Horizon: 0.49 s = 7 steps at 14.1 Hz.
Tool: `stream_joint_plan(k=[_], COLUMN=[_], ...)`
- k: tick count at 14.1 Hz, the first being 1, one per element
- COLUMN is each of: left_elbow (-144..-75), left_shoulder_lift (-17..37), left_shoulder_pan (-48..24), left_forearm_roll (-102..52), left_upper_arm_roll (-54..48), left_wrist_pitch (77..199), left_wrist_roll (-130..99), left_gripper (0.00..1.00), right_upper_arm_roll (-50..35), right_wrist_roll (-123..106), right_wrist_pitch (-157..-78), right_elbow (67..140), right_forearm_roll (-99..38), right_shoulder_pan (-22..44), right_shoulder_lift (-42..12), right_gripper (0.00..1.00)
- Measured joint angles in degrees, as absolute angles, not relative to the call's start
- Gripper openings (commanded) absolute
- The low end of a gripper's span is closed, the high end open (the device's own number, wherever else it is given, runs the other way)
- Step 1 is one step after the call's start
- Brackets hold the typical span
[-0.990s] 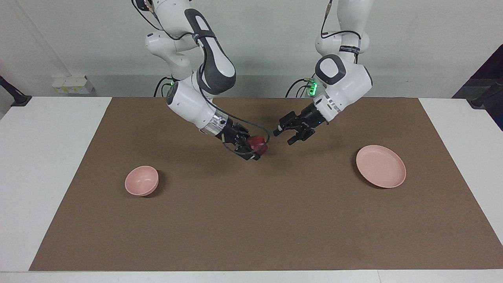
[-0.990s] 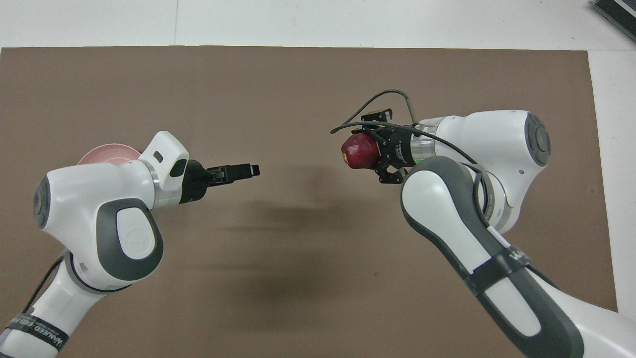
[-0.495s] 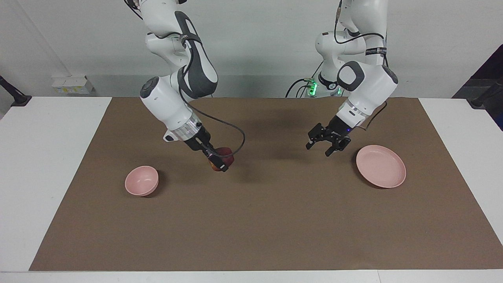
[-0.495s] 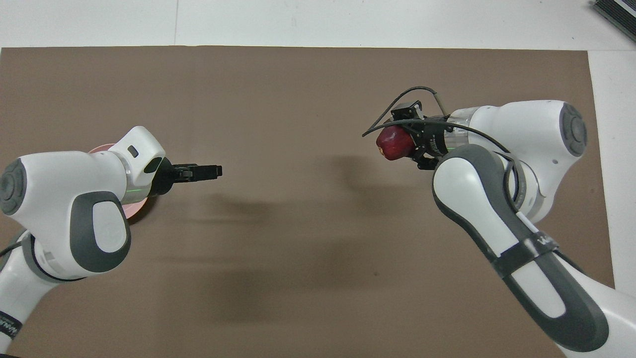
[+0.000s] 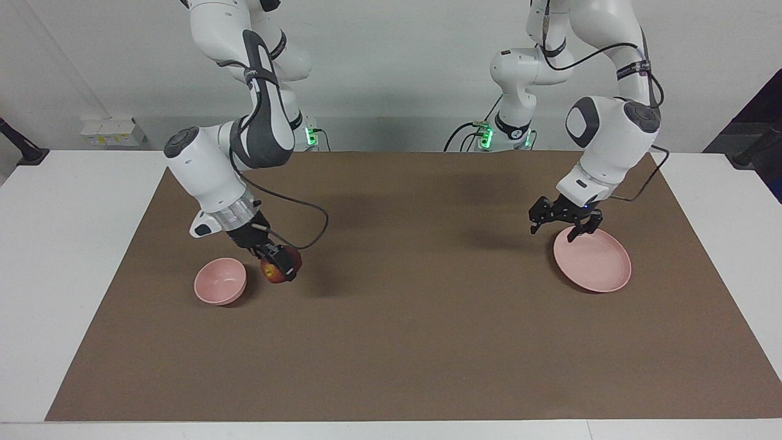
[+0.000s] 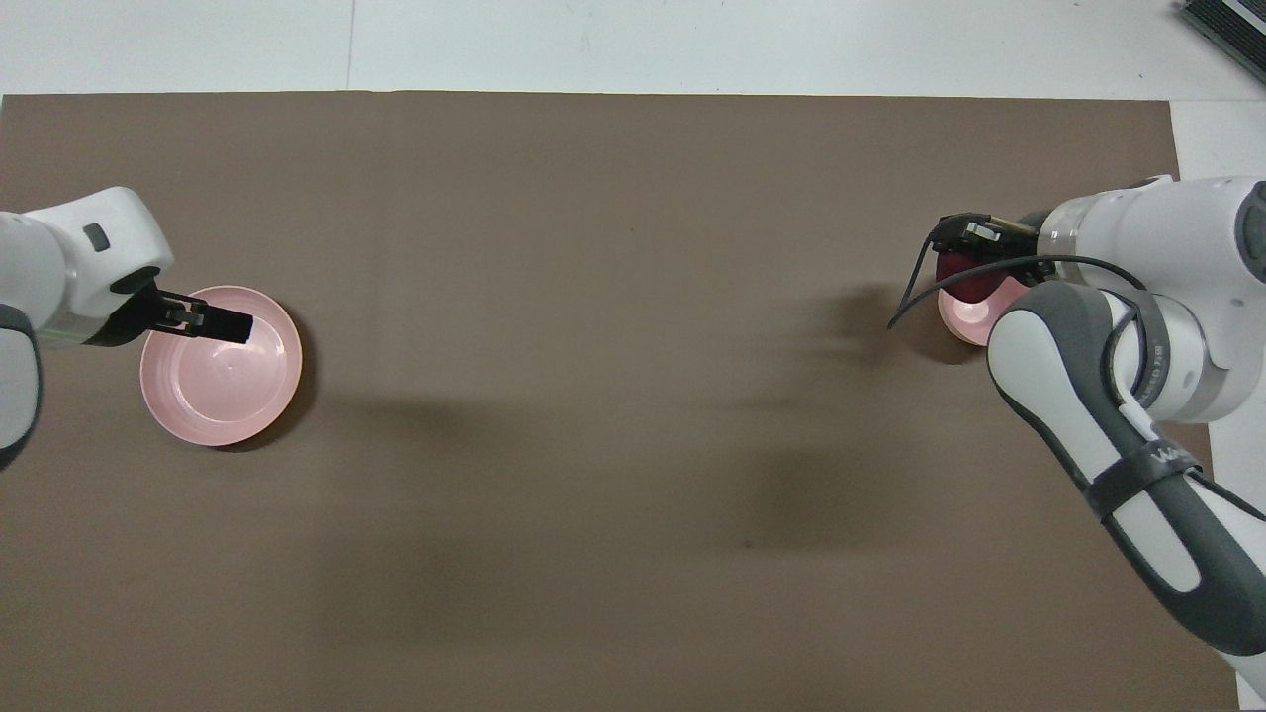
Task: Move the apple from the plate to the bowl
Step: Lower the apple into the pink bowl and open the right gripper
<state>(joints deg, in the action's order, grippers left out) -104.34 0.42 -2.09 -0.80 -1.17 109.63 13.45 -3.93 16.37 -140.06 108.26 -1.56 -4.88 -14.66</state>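
Robotics laboratory bench: two white robot arms [image 5: 220, 165] stand at one long edge of a white table [image 5: 67, 244] covered by a plain brown mat [image 5: 415, 330], against a bare pale wall [image 5: 397, 61]. Cables [image 5: 464, 131] and green indicator lights [image 5: 486, 135] sit at the arm bases, with a small socket box [image 5: 113, 131] by the wall. Props are few: one pink bowl [image 5: 220, 281], one pink plate [image 5: 595, 263], one apple [image 5: 278, 269].
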Motion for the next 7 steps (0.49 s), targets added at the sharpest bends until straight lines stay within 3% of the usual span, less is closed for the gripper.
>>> stream_joint_plan(k=[4,7], left_elbow=[-90.92,-85.74], left_shoulder_lift=[0.18,0.20], left_shoulder_pan=[-2.10,-2.69], left_forearm_roll=[-0.17,-0.12], left_upper_arm_roll=[-1.11,-0.16], left_wrist_pitch=[93.44,86.11], left_wrist_roll=[13.45,13.45], left_gripper=[1.00,1.00], right_upper_arm_roll=[-3.93,-3.93], right_wrist_roll=[16.34,16.34], right_wrist_pitch=[-145.86,-150.15], right_elbow=[109.84,112.87], right_forearm_roll=[6.65,8.90], right_shoulder_pan=[-5.71,-6.05], right_shoulder_lift=[-15.22,-15.50], right_gripper=[0.00,0.00])
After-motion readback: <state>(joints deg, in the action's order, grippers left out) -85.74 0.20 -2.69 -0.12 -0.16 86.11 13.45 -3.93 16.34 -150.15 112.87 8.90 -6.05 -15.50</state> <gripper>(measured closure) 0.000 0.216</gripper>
